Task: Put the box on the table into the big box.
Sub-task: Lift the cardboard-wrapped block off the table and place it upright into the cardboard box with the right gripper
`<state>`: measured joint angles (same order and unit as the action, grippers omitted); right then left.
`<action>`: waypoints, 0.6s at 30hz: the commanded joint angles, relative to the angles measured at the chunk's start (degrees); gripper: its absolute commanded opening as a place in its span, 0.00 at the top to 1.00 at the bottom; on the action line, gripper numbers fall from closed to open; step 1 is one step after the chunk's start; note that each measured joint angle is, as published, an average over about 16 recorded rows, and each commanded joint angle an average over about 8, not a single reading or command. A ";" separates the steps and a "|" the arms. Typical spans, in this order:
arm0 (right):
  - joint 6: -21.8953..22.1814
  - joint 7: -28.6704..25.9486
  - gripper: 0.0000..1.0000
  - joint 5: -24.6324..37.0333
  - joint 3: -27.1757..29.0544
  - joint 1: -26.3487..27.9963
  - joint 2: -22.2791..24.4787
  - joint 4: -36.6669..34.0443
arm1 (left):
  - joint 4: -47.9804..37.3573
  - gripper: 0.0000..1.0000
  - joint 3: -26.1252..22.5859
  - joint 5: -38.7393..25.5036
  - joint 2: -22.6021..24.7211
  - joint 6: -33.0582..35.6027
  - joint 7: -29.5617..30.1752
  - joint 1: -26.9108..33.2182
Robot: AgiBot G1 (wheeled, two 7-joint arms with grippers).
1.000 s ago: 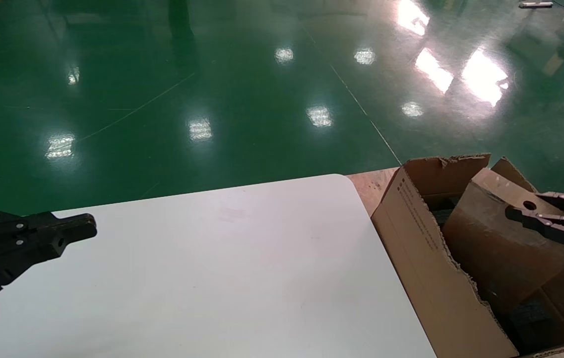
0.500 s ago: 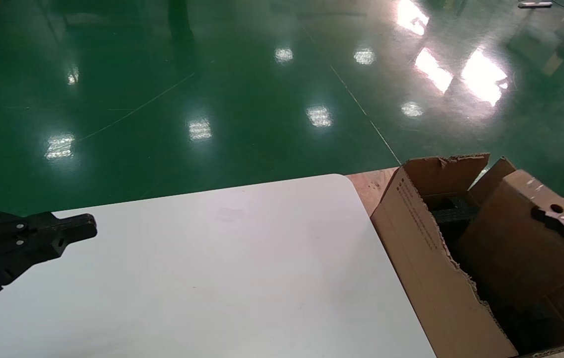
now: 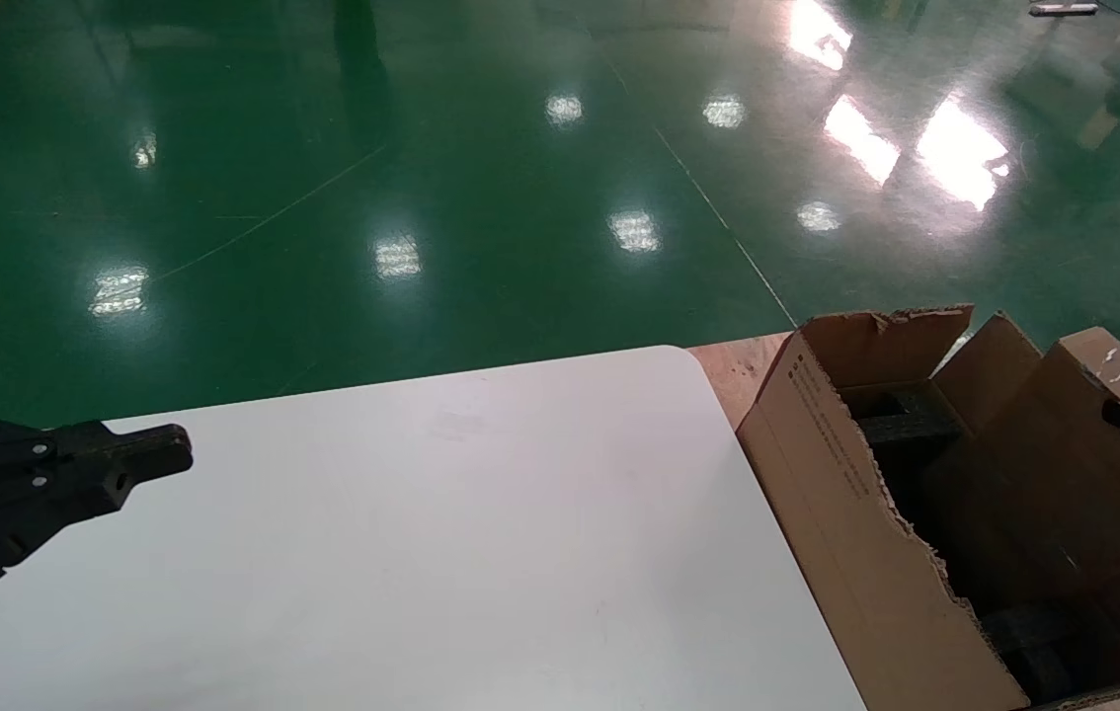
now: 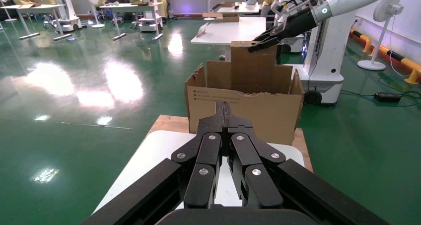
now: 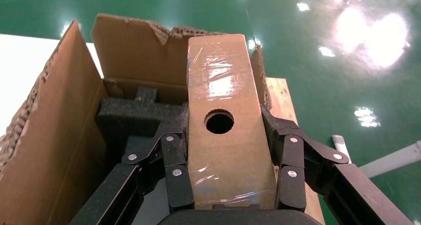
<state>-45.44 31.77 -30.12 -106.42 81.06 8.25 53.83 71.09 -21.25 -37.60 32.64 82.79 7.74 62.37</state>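
Left gripper [image 3: 150,459]: fingers pressed together on nothing, parked over the near left of the table [image 3: 441,553], whose top is bare of the task's item. Big box [image 3: 846,513]: stands just off the table's right edge, torn flaps up, black foam blocks [image 5: 130,116] inside. Right gripper [image 5: 231,185]: fingers clamped on both long sides of the box [image 5: 223,130], held tilted with its lower part already inside the carton; released here, it would likely catch a flap or foam and lodge askew.

The right gripper [image 5: 231,178] jaws clamp the box [image 5: 223,135] partly inside the big box [image 5: 54,135].
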 commanded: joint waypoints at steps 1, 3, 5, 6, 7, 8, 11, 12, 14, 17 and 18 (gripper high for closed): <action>0.24 1.75 1.00 -2.64 -1.73 0.49 -0.40 0.06 | 0.00 1.00 0.00 0.00 0.00 0.00 0.00 0.00; 0.02 3.66 1.00 -5.50 -3.31 0.90 -0.83 -0.08 | 0.00 1.00 0.00 0.00 0.00 0.00 0.00 0.00; -0.35 5.66 1.00 -8.46 -4.89 1.25 -1.27 -0.27 | 0.00 1.00 0.00 0.00 0.00 0.00 0.00 0.00; -0.63 6.71 1.00 -10.04 -5.71 1.40 -1.48 -0.36 | 0.00 1.00 0.00 0.00 0.00 0.00 0.00 0.00; -0.95 7.77 1.00 -11.66 -6.56 1.52 -1.70 -0.45 | 0.00 1.00 0.00 0.00 0.00 0.00 0.00 0.00; -1.28 8.80 1.00 -13.27 -7.43 1.59 -1.90 -0.52 | 0.00 1.00 0.00 0.00 0.00 0.00 0.00 0.00; -2.65 12.02 1.00 -18.52 -10.28 1.62 -2.48 -0.61 | 0.00 1.00 0.00 0.00 0.00 0.00 0.00 0.00; -3.23 13.12 1.00 -20.38 -11.30 1.55 -2.65 -0.58 | 0.00 1.00 0.00 0.00 0.00 0.00 0.00 0.00; -4.45 15.22 1.00 -24.10 -13.40 1.29 -3.01 -0.40 | 0.00 1.00 0.00 0.00 0.00 0.00 0.00 0.00; -6.63 18.17 1.00 -29.64 -16.60 0.62 -3.62 0.19 | 0.00 1.00 0.00 0.00 0.00 0.00 0.00 0.00; -7.45 19.08 1.00 -31.43 -17.63 0.33 -3.81 0.52 | 0.00 1.00 0.00 0.00 0.00 0.00 0.00 0.00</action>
<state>-53.09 50.53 -61.08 -123.82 81.22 4.47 54.72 71.09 -21.25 -37.59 32.64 82.78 7.74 62.37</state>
